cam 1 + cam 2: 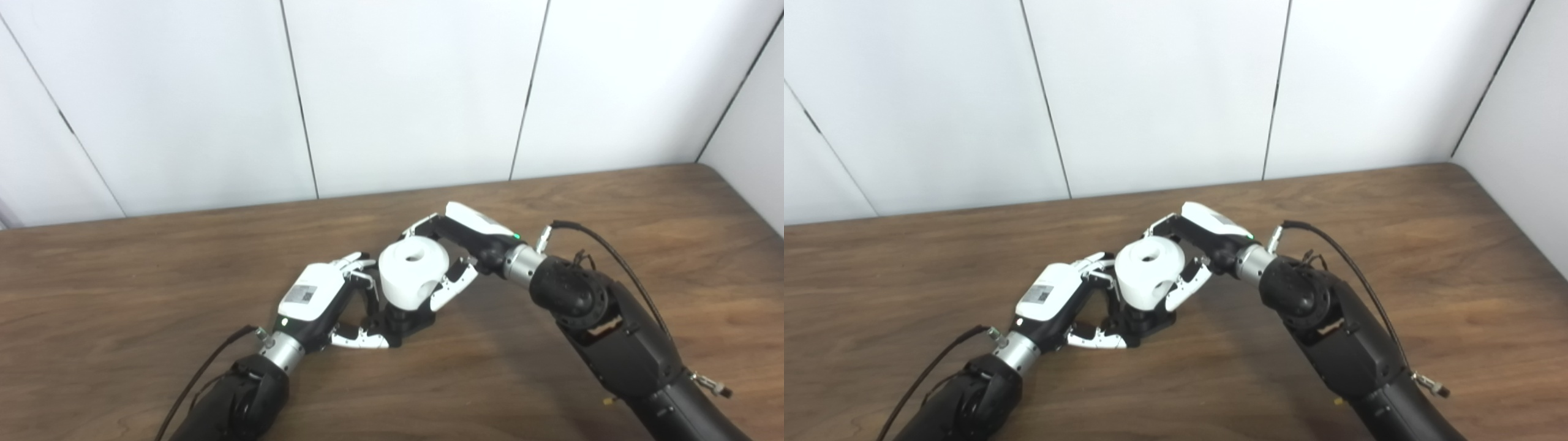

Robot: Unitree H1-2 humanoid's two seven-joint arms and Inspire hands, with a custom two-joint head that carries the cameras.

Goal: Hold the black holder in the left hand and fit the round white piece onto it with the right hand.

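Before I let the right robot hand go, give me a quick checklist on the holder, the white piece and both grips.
1. Left robot hand gripping black holder: ok, fingers closed around its base.
2. Holder resting on the table: ok.
3. Round white piece above the holder: ok, sits directly over it.
4. White piece fully seated: cannot tell, the joint is hidden beneath it.
5. Right robot hand on the white piece: ok, fingers wrapped around it.
6. White piece level: cannot tell; its top hole faces up and appears slightly tilted.
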